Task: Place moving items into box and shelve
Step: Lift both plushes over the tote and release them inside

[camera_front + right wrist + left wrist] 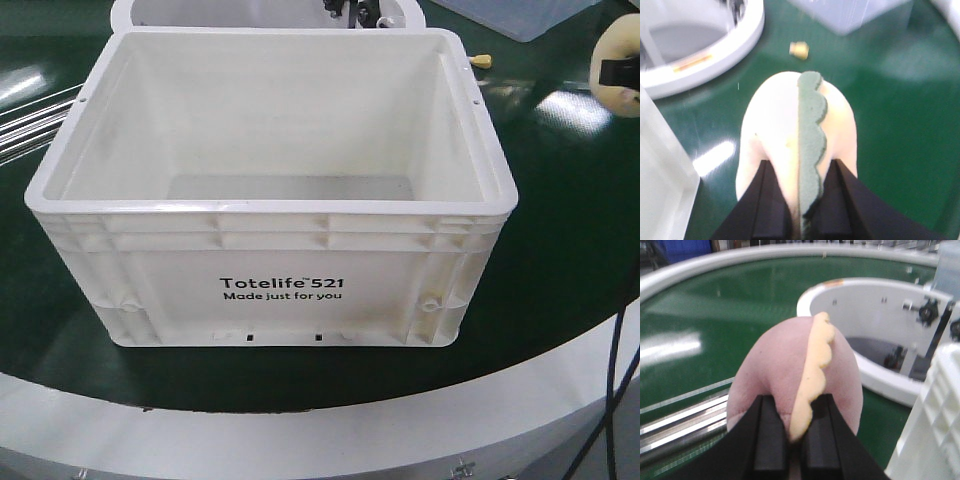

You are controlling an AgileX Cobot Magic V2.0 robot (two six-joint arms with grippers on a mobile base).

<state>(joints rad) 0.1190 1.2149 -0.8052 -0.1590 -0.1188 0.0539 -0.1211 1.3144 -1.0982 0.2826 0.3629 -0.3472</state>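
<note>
The white box [270,290], printed "Totelife 521", stands in the middle of the green table with nothing inside. My left gripper [794,440] is shut on the pinkish plush toy [780,370], which has a pale yellow scalloped strip; the box's ribbed wall [935,430] shows at the right edge of the left wrist view. My right gripper [801,205] is shut on the yellow plush toy [777,130] with its green scalloped leaf, held above the table beside the box corner [657,170]. In the front view that yellow toy [615,65] shows at the right edge.
A white round ring structure [875,325] sits behind the box, with black parts inside. A small yellow piece [799,49] lies on the green table. A clear plastic bin [850,12] stands at the back right. Metal rails [680,420] run along the left. The table's grey rim [300,440] curves in front.
</note>
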